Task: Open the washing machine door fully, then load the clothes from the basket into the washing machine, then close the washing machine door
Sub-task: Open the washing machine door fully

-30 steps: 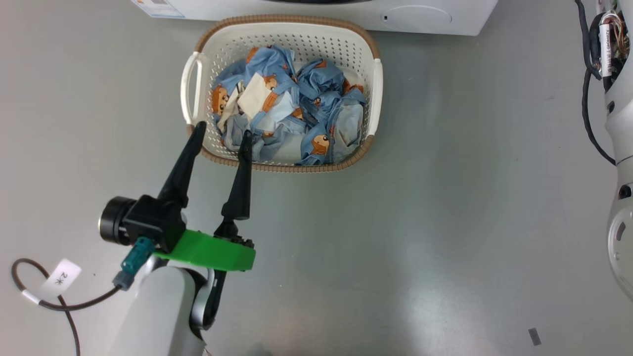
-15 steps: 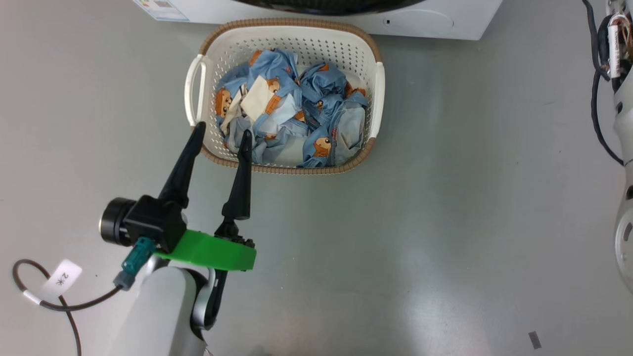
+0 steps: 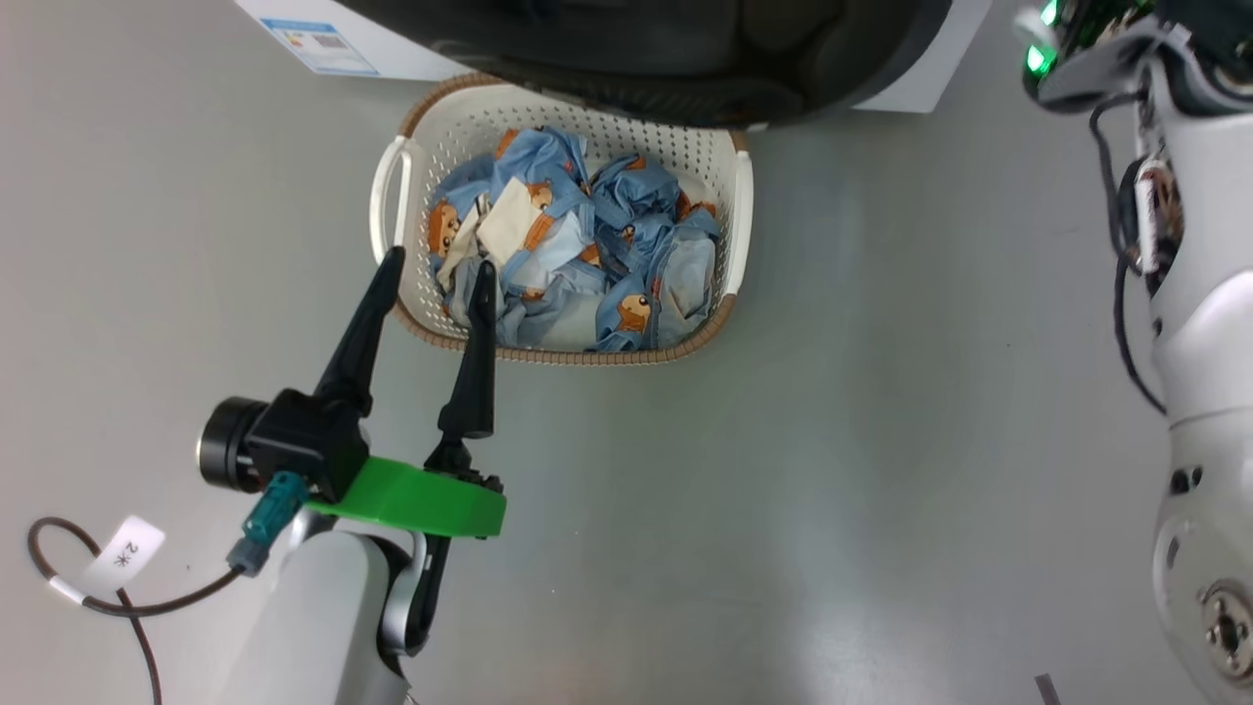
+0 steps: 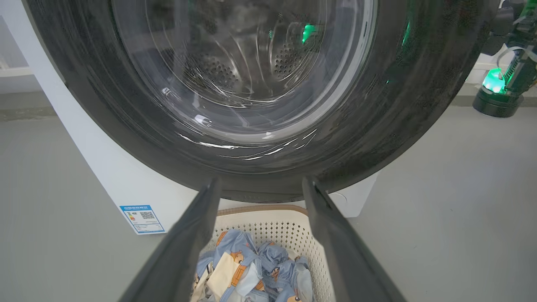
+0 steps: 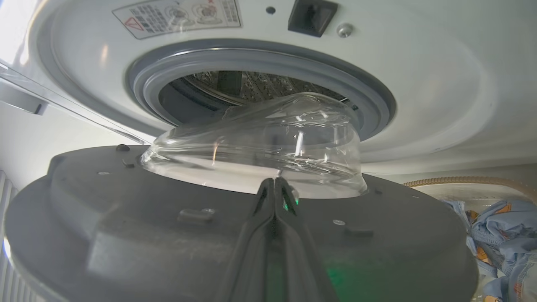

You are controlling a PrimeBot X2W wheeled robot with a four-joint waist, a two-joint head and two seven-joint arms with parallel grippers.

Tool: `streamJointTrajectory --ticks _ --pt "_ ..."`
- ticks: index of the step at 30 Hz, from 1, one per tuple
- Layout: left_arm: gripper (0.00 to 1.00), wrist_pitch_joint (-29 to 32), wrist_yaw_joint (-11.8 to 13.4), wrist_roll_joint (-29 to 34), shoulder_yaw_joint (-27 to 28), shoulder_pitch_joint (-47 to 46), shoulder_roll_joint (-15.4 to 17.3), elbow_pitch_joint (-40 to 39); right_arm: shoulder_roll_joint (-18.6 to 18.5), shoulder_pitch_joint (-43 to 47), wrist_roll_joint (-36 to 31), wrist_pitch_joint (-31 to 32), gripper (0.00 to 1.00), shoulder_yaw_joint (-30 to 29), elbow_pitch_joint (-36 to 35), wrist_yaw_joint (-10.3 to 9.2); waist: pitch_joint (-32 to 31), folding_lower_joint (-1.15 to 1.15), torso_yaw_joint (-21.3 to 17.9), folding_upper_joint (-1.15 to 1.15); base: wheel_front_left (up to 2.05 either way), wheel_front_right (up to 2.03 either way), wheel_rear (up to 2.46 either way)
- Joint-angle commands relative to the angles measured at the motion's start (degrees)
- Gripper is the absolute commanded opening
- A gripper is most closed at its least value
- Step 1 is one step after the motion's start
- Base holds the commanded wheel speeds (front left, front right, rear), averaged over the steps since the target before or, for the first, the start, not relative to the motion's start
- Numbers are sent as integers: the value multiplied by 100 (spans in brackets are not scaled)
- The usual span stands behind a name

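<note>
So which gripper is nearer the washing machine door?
Right. The right gripper, shut, points at the door's grey inner face beside the glass bowl; the left gripper, open, is back by the basket's near rim.

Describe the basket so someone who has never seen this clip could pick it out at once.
Find the big white washing machine; on the grey floor right before it, its far rim tucked under the open door, stands the basket. It is cream-white perforated plastic with a brown woven-look rim, full of blue bear-print clothes.
</note>
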Motion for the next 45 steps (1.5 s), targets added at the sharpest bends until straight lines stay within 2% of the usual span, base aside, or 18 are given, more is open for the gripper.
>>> streamJointTrajectory --ticks 1,7,16,24,31,45 --pt "100 -29 36 -35 184 128 120 -86 302 266 71 132 0 117 -290 9 -99 0 -28 0 0 0 0" --pt "100 -29 32 5 216 295 120 -34 439 917 111 158 0 121 -862 9 -356 0 -78 0 0 0 0" --pt "100 -29 -17 46 300 535 120 89 551 1862 228 -269 0 285 -1486 9 -761 0 -175 0 0 0 0" --pt "100 -29 -98 162 419 752 120 224 555 2567 1003 -718 0 1252 -1727 9 -1197 0 -262 0 0 0 0" --pt "100 -29 -158 231 446 948 120 324 556 2945 1445 -1054 0 1813 -1791 9 -1547 0 -265 0 0 0 0" --pt "100 -29 -240 225 385 1263 120 475 556 3492 2421 -1756 0 3140 -1818 9 -2143 0 -98 0 0 0 0"
